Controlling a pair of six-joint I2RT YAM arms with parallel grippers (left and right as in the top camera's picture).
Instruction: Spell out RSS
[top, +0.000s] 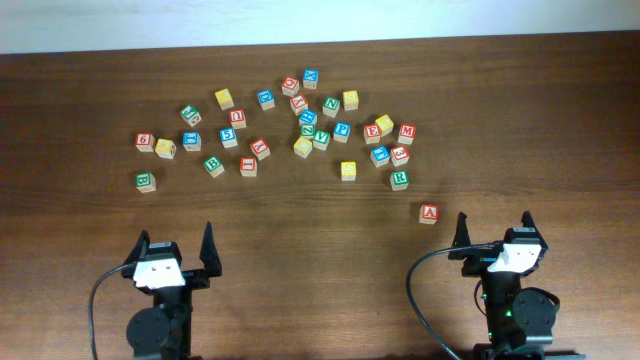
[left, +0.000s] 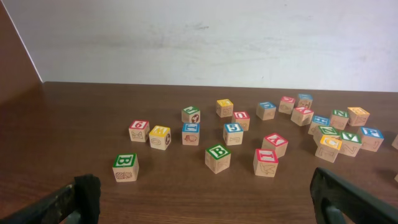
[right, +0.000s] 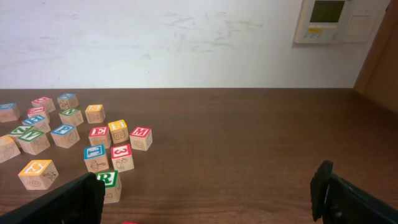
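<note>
Several wooden letter blocks lie scattered across the far middle of the table. A green R block (top: 399, 179) sits at the near right of the cluster and shows in the right wrist view (right: 109, 182) beside my left finger. A yellow S block (top: 348, 170) lies left of it, also in the right wrist view (right: 37, 173). A blue block marked S or 5 (top: 229, 137) shows in the left wrist view (left: 233, 132). My left gripper (top: 175, 245) (left: 202, 199) is open and empty near the front edge. My right gripper (top: 495, 228) (right: 208, 193) is open and empty.
A red A block (top: 429, 212) lies alone just ahead and left of my right gripper. Green B blocks (top: 145, 181) (top: 213, 165) lie nearest my left gripper. A white wall and a wall panel (right: 326, 18) stand behind the table's far edge.
</note>
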